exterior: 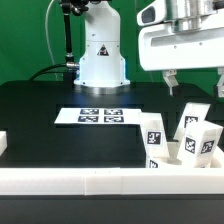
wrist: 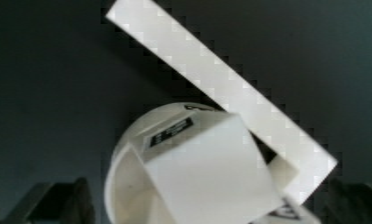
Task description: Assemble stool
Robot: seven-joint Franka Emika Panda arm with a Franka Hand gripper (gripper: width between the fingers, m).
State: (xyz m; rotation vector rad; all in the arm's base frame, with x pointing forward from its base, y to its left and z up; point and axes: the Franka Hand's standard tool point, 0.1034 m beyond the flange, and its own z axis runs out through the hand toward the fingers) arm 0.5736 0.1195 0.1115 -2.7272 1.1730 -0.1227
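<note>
Two-finger gripper (exterior: pixel 170 82) hangs with fingers spread, holding nothing. Three short blocky white plastic tagged legs (exterior: pixel 183 139) stand at 4 o'clock against long white border rail (exterior: pixel 90 181); marker board (exterior: pixel 100 116) centre.

A green curtain (exterior: pixel 30 35) is hanging behind me, filling the back of the room. A black table (exterior: pixel 40 130) is spreading out beneath me under even light, faintly reflecting it. The marker board (exterior: pixel 100 116) is lying flat on it. A white border rail (exterior: pixel 70 180) is running along the near edge.
</note>
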